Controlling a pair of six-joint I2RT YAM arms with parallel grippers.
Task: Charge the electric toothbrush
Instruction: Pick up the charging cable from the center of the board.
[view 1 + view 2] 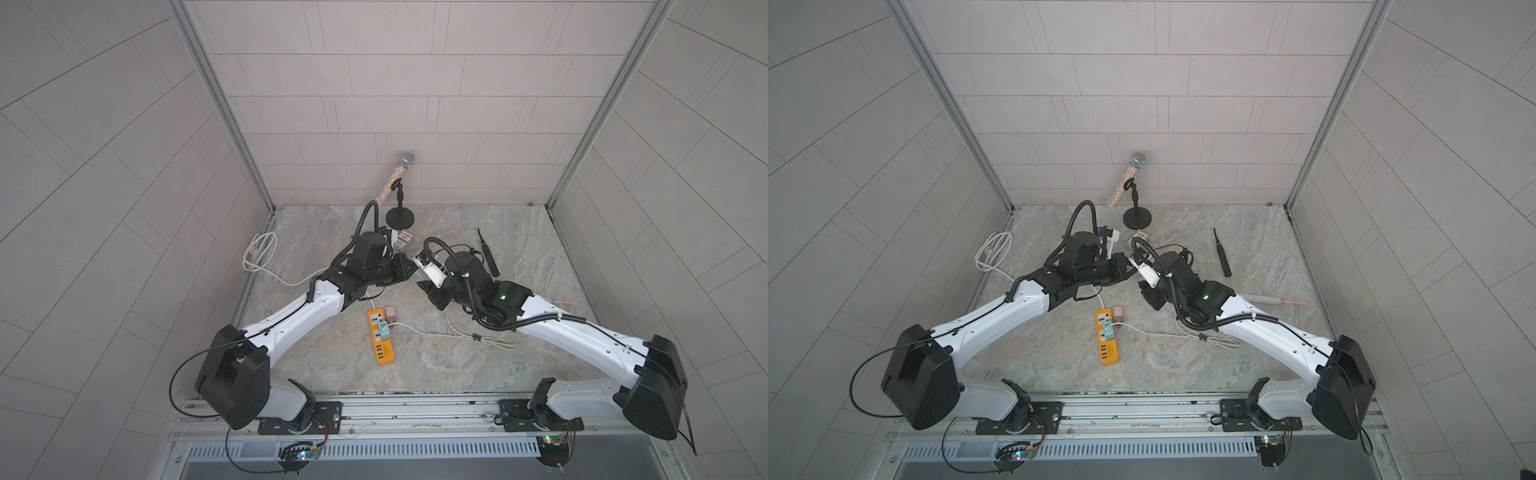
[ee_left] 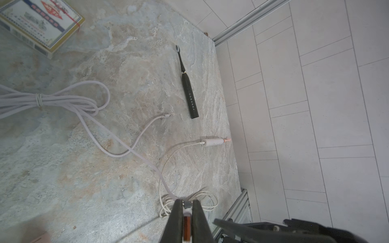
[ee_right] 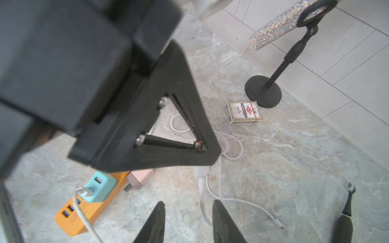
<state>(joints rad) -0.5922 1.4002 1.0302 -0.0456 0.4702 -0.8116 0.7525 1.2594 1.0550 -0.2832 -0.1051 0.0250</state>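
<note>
The left gripper (image 2: pixel 187 202) is pinching the plug (image 3: pixel 201 171) of the pale cable (image 3: pixel 201 199) — jaws pressed tight on it, the lead trailing down to the table (image 1: pixel 478 374). The right gripper (image 3: pixel 188 202) is hanging part-spread, gripping nothing, that cable running under its gap. The electric toothbrush (image 2: pixel 190 98) is lying flat towards the right-hand wall, nearer the right arm. Its long axis is running front to back — brush head at the back wall, base facing forward. The small connector (image 2: pixel 167 115) is lying just short of that base. The orange power strip (image 1: pixel 381 345) is sitting centre-front. The table is marbled stone, and tiled walls (image 1: pixel 374 83) are closing in on three sides.
</note>
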